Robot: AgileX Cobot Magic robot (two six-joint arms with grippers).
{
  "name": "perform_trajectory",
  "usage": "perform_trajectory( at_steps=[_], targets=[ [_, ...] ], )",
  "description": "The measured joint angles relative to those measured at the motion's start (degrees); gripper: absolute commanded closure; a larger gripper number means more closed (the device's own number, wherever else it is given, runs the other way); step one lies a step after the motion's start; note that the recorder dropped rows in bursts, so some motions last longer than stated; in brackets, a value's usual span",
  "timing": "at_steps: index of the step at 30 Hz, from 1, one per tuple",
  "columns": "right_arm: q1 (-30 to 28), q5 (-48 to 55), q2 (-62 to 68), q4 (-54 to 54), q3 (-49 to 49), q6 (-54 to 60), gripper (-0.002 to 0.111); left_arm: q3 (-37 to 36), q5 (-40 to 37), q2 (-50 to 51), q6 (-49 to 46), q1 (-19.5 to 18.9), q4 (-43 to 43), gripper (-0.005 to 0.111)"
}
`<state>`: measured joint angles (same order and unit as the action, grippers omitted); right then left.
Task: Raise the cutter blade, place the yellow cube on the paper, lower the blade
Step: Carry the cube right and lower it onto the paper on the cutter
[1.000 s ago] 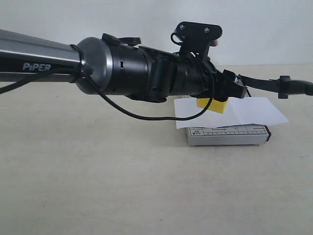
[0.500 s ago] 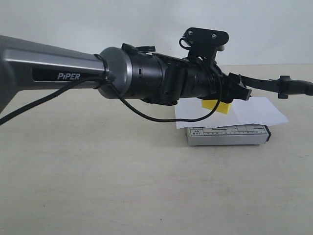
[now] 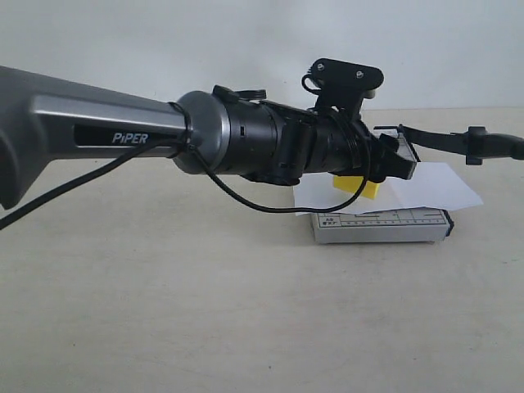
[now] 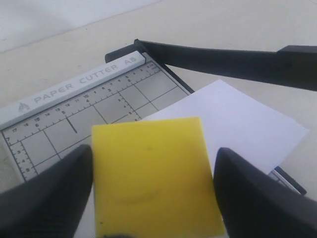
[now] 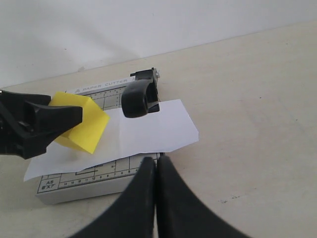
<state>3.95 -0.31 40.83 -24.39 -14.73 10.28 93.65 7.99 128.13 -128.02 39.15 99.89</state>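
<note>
**Yellow cube held over the paper with the cutter blade up**

The left gripper (image 4: 153,157) is clamped on the yellow cube (image 3: 363,188), a black finger (image 4: 54,193) pressed to each side face, and holds it tilted above the paper (image 3: 430,187). Whether the cube's lowest corner touches the sheet cannot be told. The left arm (image 3: 98,127), grey with the word PIPER on its casing, reaches almost level over the tabletop (image 3: 164,311) from its left edge, with a black cable (image 3: 237,195) looping beneath the wrist.

The paper lies on the grey cutter board (image 3: 381,227), which sits toward the far edge of the tabletop, right of the middle and near the white wall (image 3: 164,41). The sheet covers much of the printed grid and overhangs the board on the side facing the right edge. A pale ruler strip (image 4: 74,91) along one side of the board reads PAPER CUTTER A5.

The cutter blade (image 4: 223,62) stands raised. It is hinged at a corner of the board beside that strip and lifted clear of both sheet and cube. Its thick rounded handle (image 5: 140,98) hangs in the air out to the right, past the paper.

The right gripper (image 5: 155,166) hovers over bare tabletop, apart from the handle and the board. Its two fingers are pressed together along their length with nothing between them.
</note>
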Motion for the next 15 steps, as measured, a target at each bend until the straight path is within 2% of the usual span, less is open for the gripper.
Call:
perform_trajectory(
  at_steps=[3,5,11,13,15],
  targets=[
    [0.0,0.0,0.0,0.0,0.0,0.0,0.108,0.0,-0.7,0.0,0.0,0.0,0.0,0.102],
    [0.0,0.0,0.0,0.0,0.0,0.0,0.108,0.0,-1.2,0.0,0.0,0.0,0.0,0.098],
    [0.0,0.0,0.0,0.0,0.0,0.0,0.108,0.0,-1.5,0.0,-0.1,0.0,0.0,0.063],
    [0.0,0.0,0.0,0.0,0.0,0.0,0.108,0.0,-1.5,0.0,-0.1,0.0,0.0,0.054],
    [0.0,0.0,0.0,0.0,0.0,0.0,0.108,0.0,-1.5,0.0,-0.1,0.0,0.0,0.049]
  ],
)
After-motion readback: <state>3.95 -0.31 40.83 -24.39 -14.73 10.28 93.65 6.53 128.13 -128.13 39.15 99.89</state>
